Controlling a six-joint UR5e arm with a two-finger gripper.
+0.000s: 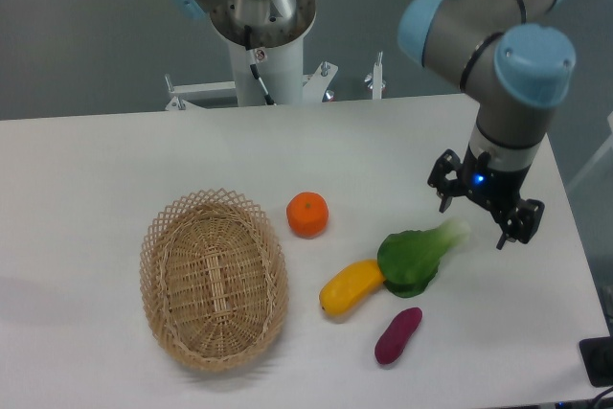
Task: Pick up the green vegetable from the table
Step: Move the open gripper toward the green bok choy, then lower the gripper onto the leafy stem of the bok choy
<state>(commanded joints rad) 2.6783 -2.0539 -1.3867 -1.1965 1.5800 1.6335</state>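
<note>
The green vegetable (416, 257) lies on the white table (96, 170) right of centre, dark leaves toward the lower left and pale stem pointing up and right. My gripper (472, 221) hangs well above the stem end, open, with one finger on each side and nothing between them.
A yellow oblong vegetable (351, 285) touches the green leaves on their left. A purple sweet potato (397, 335) lies just below them. An orange (307, 215) sits further left, and a wicker basket (214, 278) stands at the left. The table's right edge runs close by.
</note>
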